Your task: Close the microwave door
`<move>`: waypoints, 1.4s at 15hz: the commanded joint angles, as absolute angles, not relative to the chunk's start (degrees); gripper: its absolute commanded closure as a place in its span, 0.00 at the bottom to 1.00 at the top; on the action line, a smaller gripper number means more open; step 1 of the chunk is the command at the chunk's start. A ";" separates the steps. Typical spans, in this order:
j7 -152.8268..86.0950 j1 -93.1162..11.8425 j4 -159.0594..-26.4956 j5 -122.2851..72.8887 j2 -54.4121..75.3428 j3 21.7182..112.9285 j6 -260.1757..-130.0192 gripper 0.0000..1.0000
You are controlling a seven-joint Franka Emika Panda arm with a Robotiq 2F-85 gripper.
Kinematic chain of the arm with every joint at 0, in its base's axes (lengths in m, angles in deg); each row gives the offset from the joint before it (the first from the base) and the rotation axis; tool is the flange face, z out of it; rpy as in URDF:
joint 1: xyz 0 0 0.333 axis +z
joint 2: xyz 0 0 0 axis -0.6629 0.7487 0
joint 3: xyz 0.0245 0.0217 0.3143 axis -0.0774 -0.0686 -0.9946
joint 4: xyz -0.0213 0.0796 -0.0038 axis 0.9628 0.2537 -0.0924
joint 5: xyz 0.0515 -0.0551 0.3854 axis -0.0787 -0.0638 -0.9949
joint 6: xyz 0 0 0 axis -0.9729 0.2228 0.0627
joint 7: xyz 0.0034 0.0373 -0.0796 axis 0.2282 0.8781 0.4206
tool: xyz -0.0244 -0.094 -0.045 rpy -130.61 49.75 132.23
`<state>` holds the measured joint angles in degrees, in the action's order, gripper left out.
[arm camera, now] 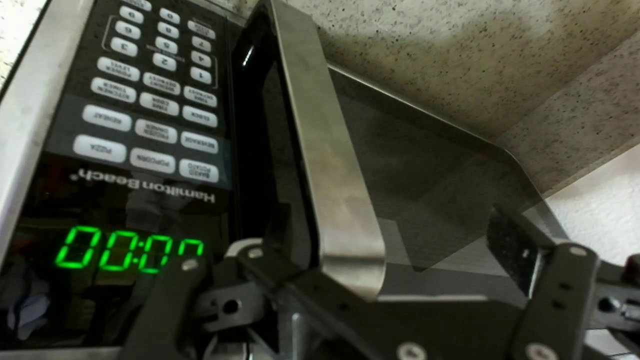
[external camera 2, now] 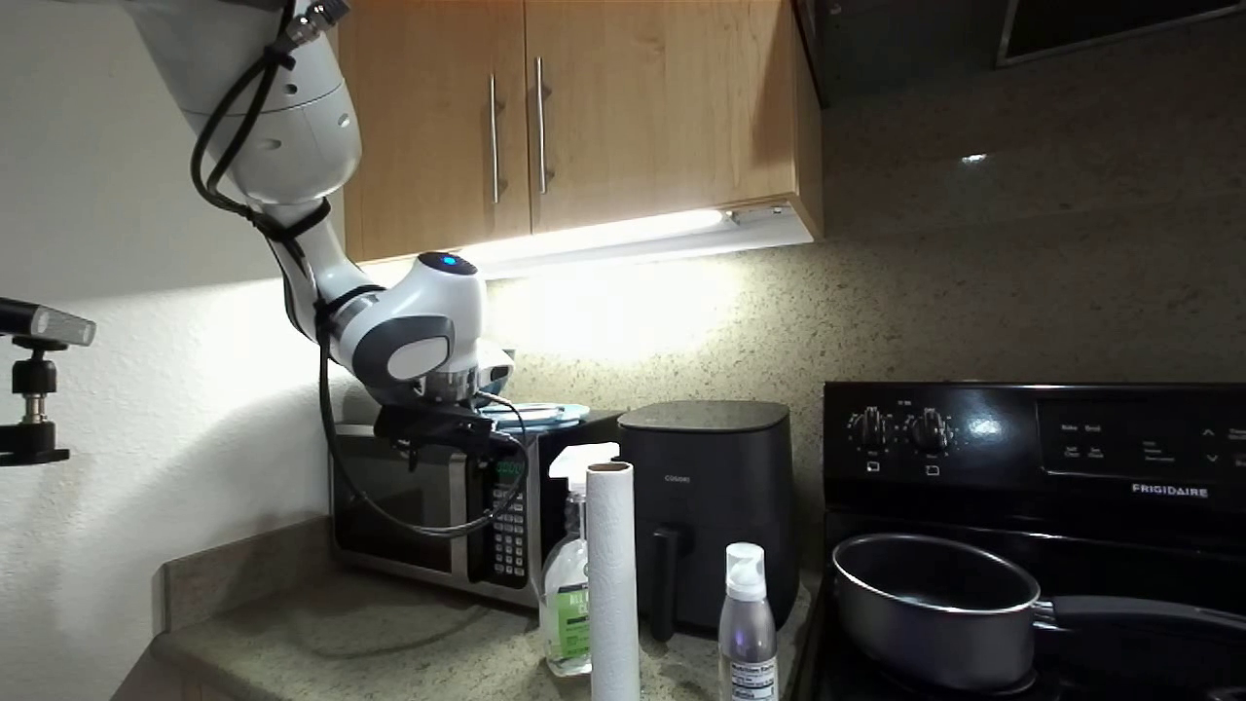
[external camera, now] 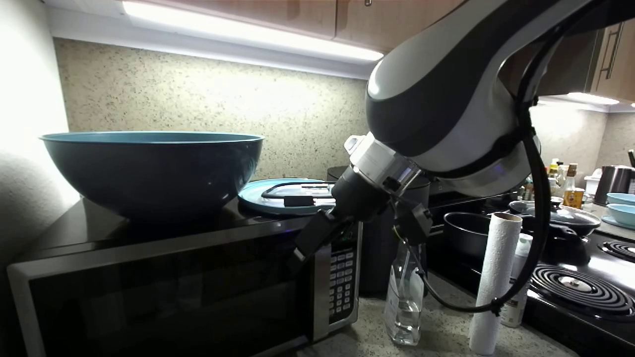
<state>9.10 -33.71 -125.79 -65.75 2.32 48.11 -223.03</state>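
Observation:
The microwave door is a wide dark glass panel with a silver-grey frame, seen in both exterior views (external camera: 163,297) (external camera 2: 394,497) and in the wrist view (arm camera: 425,165). It looks about flush with the keypad strip (external camera: 342,282); I see no clear gap. Its upright silver handle (arm camera: 330,135) is at the door's keypad side. My gripper (arm camera: 390,225) is open at the handle's upper end, one finger on each side of it, with the handle nearer the keypad-side finger. I cannot tell whether a finger touches the door. The gripper also shows in an exterior view (external camera: 310,243), tilted down.
A large dark-blue bowl (external camera: 154,178) and a light-blue lid (external camera: 292,206) stand on the microwave. A spray bottle (external camera 2: 565,574), paper towel roll (external camera 2: 613,584) and black air fryer (external camera 2: 706,516) stand beside it. Cabinets (external camera 2: 652,107) hang above. A cable (external camera: 536,208) loops below the arm.

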 commanded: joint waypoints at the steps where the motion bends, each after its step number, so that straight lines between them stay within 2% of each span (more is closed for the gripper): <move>1: 7.81 -33.08 -127.48 -63.09 0.95 48.49 -222.47 0.00; 21: 8.98 -33.24 -125.99 -64.21 2.28 48.27 -222.70 0.00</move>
<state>8.98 -33.24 -125.99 -64.21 2.28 48.27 -222.70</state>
